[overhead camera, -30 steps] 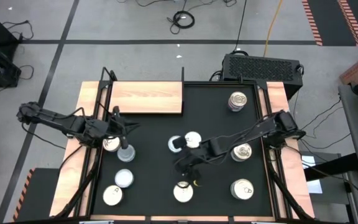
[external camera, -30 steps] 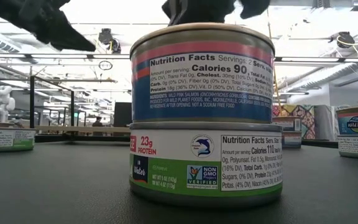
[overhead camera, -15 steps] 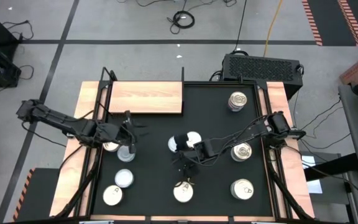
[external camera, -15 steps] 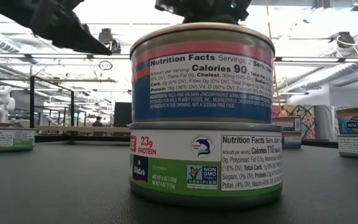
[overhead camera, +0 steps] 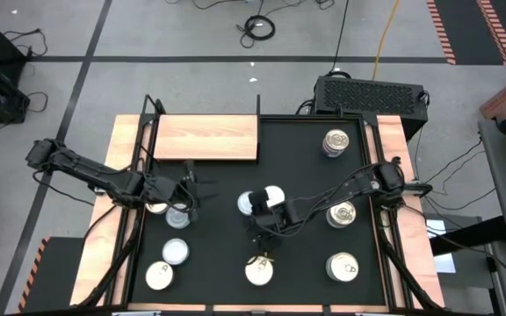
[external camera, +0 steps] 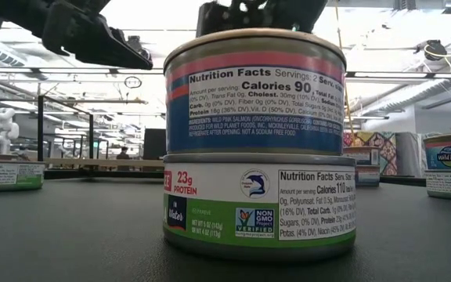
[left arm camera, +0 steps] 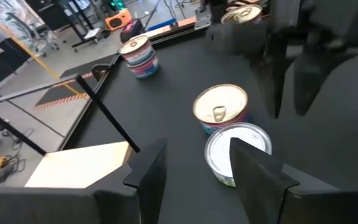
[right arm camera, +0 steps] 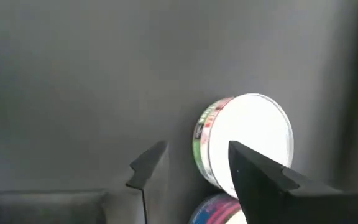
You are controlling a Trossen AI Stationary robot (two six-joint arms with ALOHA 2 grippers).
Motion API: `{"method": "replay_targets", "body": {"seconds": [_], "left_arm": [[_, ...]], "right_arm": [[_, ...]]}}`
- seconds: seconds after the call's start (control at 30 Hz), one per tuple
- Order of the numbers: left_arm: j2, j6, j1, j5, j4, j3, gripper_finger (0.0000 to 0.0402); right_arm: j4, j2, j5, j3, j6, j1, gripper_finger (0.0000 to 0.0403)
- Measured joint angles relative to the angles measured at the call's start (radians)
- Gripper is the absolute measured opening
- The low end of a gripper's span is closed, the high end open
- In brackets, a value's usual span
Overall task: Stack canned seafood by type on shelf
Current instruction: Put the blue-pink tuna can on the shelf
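Hovering open left claw [left arm camera: 194,171] above silver-lidded tin [left arm camera: 236,151].

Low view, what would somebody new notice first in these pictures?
A two-tin stack fills the low view, a pink-and-blue tin sitting on a green-and-white one. From above, both dark arms reach over the mat, left tool open over a silver tin and right tool open near a white tin. The wooden shelf at the mat's far left corner holds no tins.

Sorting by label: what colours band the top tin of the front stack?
Pink over blue on the top tin; clearest in the low view.
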State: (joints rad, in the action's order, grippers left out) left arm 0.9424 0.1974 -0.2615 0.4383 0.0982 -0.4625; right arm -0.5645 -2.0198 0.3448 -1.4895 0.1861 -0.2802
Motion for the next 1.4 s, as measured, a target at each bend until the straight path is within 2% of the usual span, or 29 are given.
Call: {"method": "replay_targets", "body": {"seconds": [0.1,0.27,0.47,0.67,0.8,1.03,1.2,1.4], "left_arm": [[0.0,0.0,0.0,-0.019,-0.003,0.0,0.0176],[0.0,0.0,0.0,-0.019,-0.01,0.0,0.0176],[0.0,0.001,0.0,-0.019,-0.015,0.0,0.0176],[0.0,-0.006,0.001,-0.018,-0.076,0.0,0.0176],[0.0,-0.008,0.012,-0.017,-0.085,0.0,0.0176],[0.0,-0.009,0.042,-0.017,-0.085,0.0,0.0176],[0.0,-0.012,0.053,-0.048,-0.086,0.0,0.0176],[0.0,-0.018,0.055,-0.054,-0.087,0.0,0.0176]], "right_arm": [[0.017,-0.025,0.015,0.0,0.031,0.001,0.016],[0.012,-0.045,0.1,0.0,0.035,0.005,0.016],[0.002,-0.043,0.101,-0.002,-0.018,0.013,0.016],[-0.088,-0.034,0.112,0.0,-0.043,0.013,0.016],[-0.165,0.007,0.135,-0.006,-0.132,0.013,0.016],[-0.344,0.022,0.125,0.003,-0.422,0.01,0.016],[-0.326,0.021,0.156,0.046,-0.514,-0.003,0.016],[-0.227,0.021,0.193,0.119,-0.541,-0.018,0.016]]}}
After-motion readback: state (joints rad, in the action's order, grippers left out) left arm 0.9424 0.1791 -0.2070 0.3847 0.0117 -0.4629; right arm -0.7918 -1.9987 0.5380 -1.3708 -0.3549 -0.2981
